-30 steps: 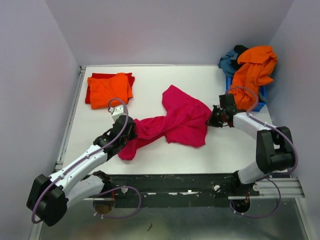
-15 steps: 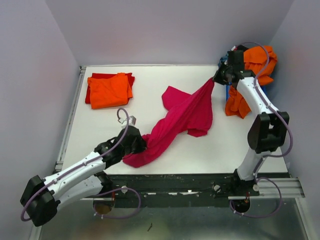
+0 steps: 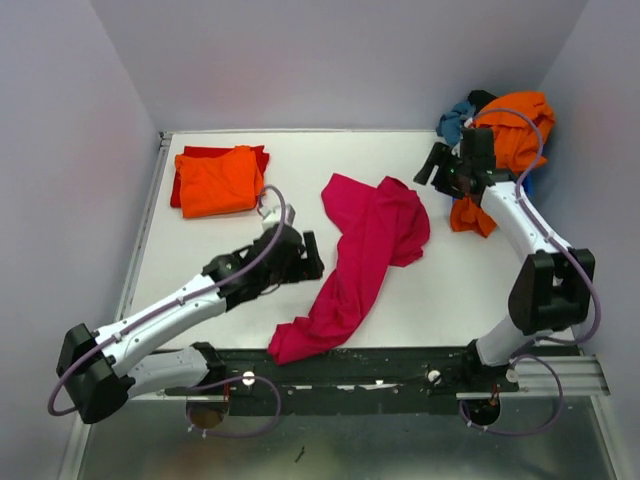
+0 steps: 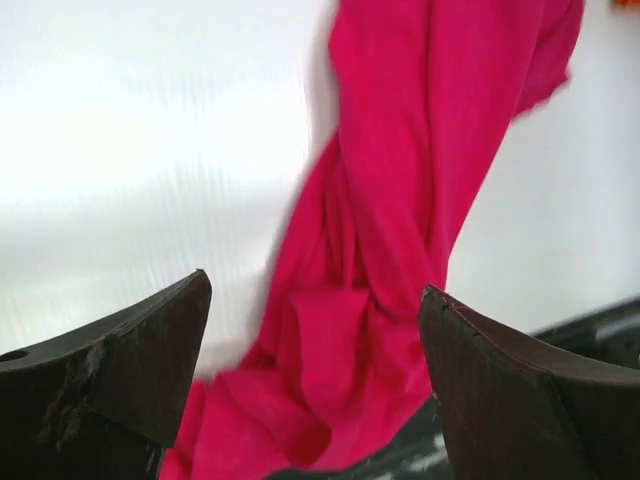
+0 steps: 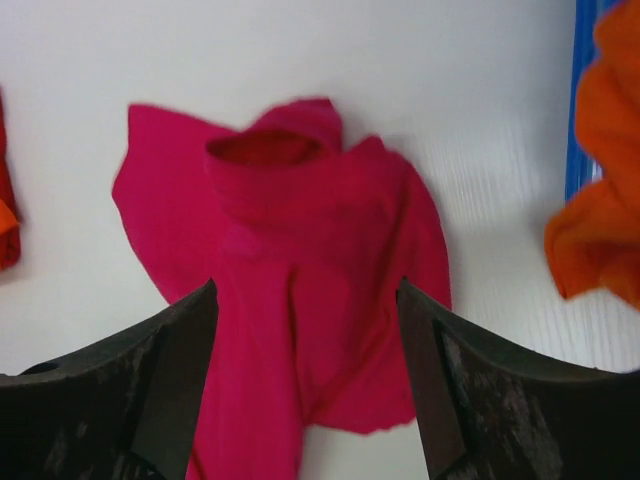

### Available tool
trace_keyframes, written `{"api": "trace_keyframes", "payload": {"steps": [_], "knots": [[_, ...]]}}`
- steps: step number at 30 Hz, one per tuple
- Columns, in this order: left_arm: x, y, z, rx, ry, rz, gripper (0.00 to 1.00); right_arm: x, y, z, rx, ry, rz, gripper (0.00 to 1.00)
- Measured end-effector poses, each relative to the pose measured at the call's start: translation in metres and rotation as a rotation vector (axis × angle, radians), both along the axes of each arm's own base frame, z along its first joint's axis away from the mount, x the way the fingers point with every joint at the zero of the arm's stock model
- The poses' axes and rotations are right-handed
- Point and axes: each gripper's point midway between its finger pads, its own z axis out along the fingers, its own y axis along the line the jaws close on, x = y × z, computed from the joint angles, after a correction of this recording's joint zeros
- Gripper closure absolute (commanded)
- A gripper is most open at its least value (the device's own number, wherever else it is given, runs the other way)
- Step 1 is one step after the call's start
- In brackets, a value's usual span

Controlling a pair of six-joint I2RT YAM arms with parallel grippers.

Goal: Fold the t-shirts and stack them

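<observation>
the magenta-pink t-shirt [image 3: 365, 255] lies unfolded in the middle of the white table [image 3: 253, 308]. it is a long, rumpled diagonal strip. its wider, bunched part sits toward the far right, and a twisted tail runs down to the table's near edge, where the tip reaches the dark rail [image 3: 380, 365].

the left gripper [image 3: 312, 258] hangs just left of the strip with its jaws spread wide and nothing between them. the right gripper [image 3: 437, 168] is up near the far right, also gaping and empty, well apart from the cloth.

at the far left a folded bright orange t-shirt [image 3: 218, 180] rests on a folded red t-shirt [image 3: 190, 153], close to the table's left edge. at the far right corner more tees spill out of a blue bin [image 5: 583, 90]: an orange t-shirt [image 3: 515, 130], a teal-blue t-shirt [image 3: 456, 118] and a black t-shirt [image 3: 483, 98].

bare tabletop lies open on both sides of the pink shirt.
</observation>
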Motion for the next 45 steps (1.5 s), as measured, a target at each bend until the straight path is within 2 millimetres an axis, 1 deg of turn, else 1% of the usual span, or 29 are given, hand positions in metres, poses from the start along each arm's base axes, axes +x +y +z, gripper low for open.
{"api": "trace_keyframes", "payload": {"steps": [1,2,3,4,6,7,9,10,12,14,15,17,21,22,23,24,25,26,27,29,30,32,34,37,38,39,40,42,45], "knots": [[0.015,0.002,0.015,-0.004,-0.04,0.018,0.06,-0.018,0.001,-0.007,0.007,0.015,0.005,0.26],[0.033,0.006,0.031,-0.007,-0.078,0.052,0.07,-0.034,0.001,-0.013,0.013,0.028,0.005,0.33],[0.048,0.01,0.041,-0.001,-0.114,0.071,0.08,-0.049,0.003,-0.021,0.018,0.041,0.007,0.35],[0.064,0.015,0.05,0.014,-0.145,0.099,0.1,-0.063,0.005,-0.029,0.024,0.056,0.009,0.36],[0.085,0.017,0.054,0.044,-0.175,0.112,0.12,-0.087,0.009,-0.049,0.033,0.094,0.007,0.37],[0.096,0.015,0.052,0.062,-0.182,0.115,0.12,-0.1,0.009,-0.062,0.035,0.12,0.002,0.37],[0.122,0.01,0.033,0.111,-0.166,0.118,0.13,-0.124,0.01,-0.088,0.03,0.177,-0.002,0.37],[0.13,0.008,0.025,0.127,-0.156,0.119,0.13,-0.133,0.009,-0.099,0.028,0.207,-0.006,0.37],[0.147,0.003,0.005,0.154,-0.128,0.116,0.15,-0.147,0.006,-0.116,0.02,0.253,-0.016,0.37],[0.163,-0.004,-0.011,0.172,-0.104,0.112,0.17,-0.154,0.004,-0.125,0.014,0.276,-0.021,0.38],[0.175,-0.009,-0.021,0.18,-0.088,0.111,0.18,-0.155,0.004,-0.127,0.014,0.279,-0.023,0.39],[0.195,-0.018,-0.031,0.18,-0.077,0.11,0.22,-0.153,0.004,-0.129,0.014,0.275,-0.027,0.41],[0.232,-0.034,-0.049,0.161,-0.057,0.106,0.27,-0.148,0.004,-0.14,0.012,0.29,-0.035,0.52],[0.239,-0.036,-0.051,0.154,-0.056,0.106,0.27,-0.147,0.004,-0.144,0.01,0.304,-0.039,0.57],[0.24,-0.037,-0.052,0.151,-0.054,0.104,0.27,-0.146,0.004,-0.148,0.008,0.316,-0.04,0.63],[0.251,-0.041,-0.055,0.144,-0.053,0.106,0.27,-0.144,0.005,-0.152,0.008,0.328,-0.042,0.75],[0.257,-0.043,-0.055,0.139,-0.058,0.108,0.27,-0.142,0.005,-0.156,0.008,0.338,-0.045,0.88],[0.263,-0.045,-0.056,0.136,-0.059,0.111,0.27,-0.141,0.005,-0.159,0.008,0.342,-0.045,0.97],[0.271,-0.047,-0.058,0.134,-0.062,0.115,0.27,-0.14,0.005,-0.16,0.007,0.347,-0.046,0.99],[0.28,-0.049,-0.061,0.133,-0.064,0.119,0.27,-0.139,0.004,-0.161,0.004,0.348,-0.059,0.99],[0.284,-0.051,-0.063,0.133,-0.064,0.121,0.3,-0.138,0.002,-0.159,-0.001,0.34,-0.068,0.99],[0.29,-0.051,-0.069,0.137,-0.058,0.125,0.42,-0.136,-0.001,-0.153,-0.014,0.316,-0.084,0.99],[0.295,-0.051,-0.075,0.14,-0.05,0.126,0.49,-0.132,-0.005,-0.142,-0.025,0.279,-0.099,0.99],[0.299,-0.053,-0.087,0.136,-0.027,0.118,0.67,-0.127,-0.01,-0.127,-0.042,0.24,-0.122,0.99],[0.301,-0.054,-0.091,0.137,-0.021,0.117,0.74,-0.126,-0.013,-0.122,-0.051,0.23,-0.132,0.99],[0.304,-0.055,-0.095,0.135,-0.016,0.117,0.88,-0.125,-0.015,-0.118,-0.06,0.224,-0.141,0.99],[0.305,-0.055,-0.098,0.136,-0.012,0.115,0.98,-0.123,-0.019,-0.111,-0.076,0.216,-0.158,0.99],[0.309,-0.053,-0.101,0.131,-0.005,0.119,1.0,-0.12,-0.023,-0.103,-0.089,0.202,-0.172,0.99],[0.313,-0.044,-0.101,0.132,0.002,0.128,1.0,-0.111,-0.033,-0.081,-0.112,0.172,-0.212,0.99]]}}
